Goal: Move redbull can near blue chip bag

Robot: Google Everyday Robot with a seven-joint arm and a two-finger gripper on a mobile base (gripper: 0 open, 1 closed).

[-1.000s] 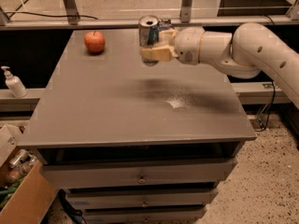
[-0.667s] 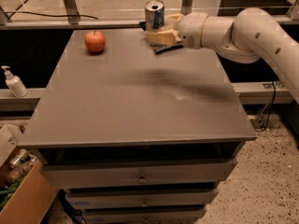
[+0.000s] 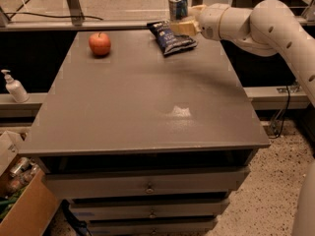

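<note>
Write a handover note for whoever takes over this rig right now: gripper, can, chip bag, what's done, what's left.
Gripper: shut on the can, above the table's far edge.
Can: upright, held off the table, just behind the chip bag.
Chip bag: flat at the far edge, right of the apple.
Done: can gripped and next to the bag.
Left: set it down beside the bag, release.

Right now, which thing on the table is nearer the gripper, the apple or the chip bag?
The blue chip bag: it lies by the gripper, which holds the redbull can at the far edge; the red apple sits well apart.
</note>
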